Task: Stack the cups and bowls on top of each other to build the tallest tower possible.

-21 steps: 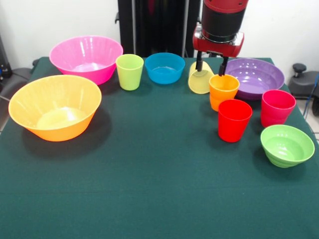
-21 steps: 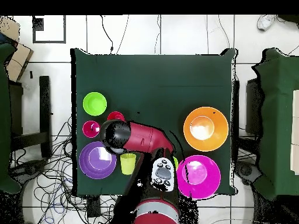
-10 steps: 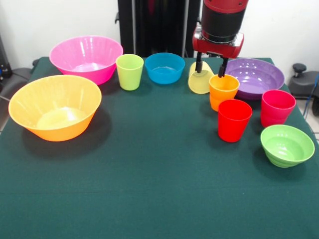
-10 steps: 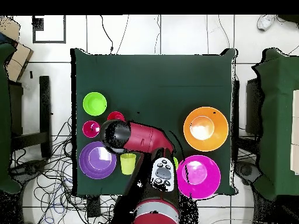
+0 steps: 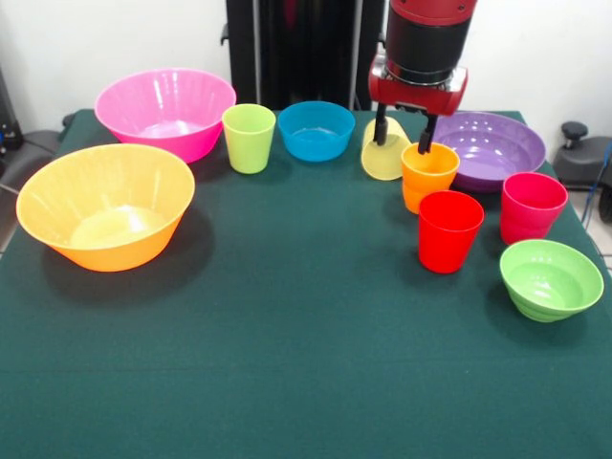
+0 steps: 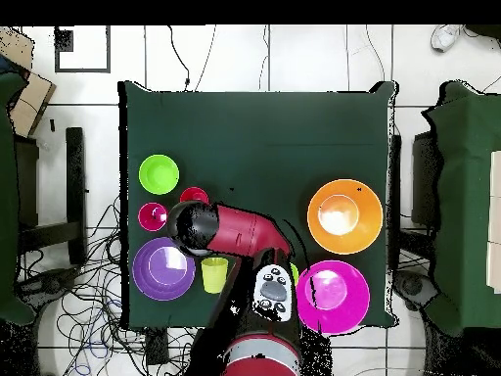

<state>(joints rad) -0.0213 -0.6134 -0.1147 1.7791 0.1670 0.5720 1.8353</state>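
A robotics lab is shown, not a home or kitchen. A table [image 6: 254,127] covered in dark green cloth is set on a pale tiled floor [image 6: 294,54], with a red and black arm [image 6: 240,230] mounted at its edge. Loose cables [image 6: 88,284] are strewn over the tiles at one side (a good many of them tangled). Plain white walls [image 5: 115,38] are seen behind, and dark chairs [image 6: 470,206] are placed beside the table.

Nothing is stacked. The ribbed orange plastic cup [image 5: 428,175] stands upright; the translucent pale yellow plastic cup [image 5: 384,153] lies tipped just beside it.
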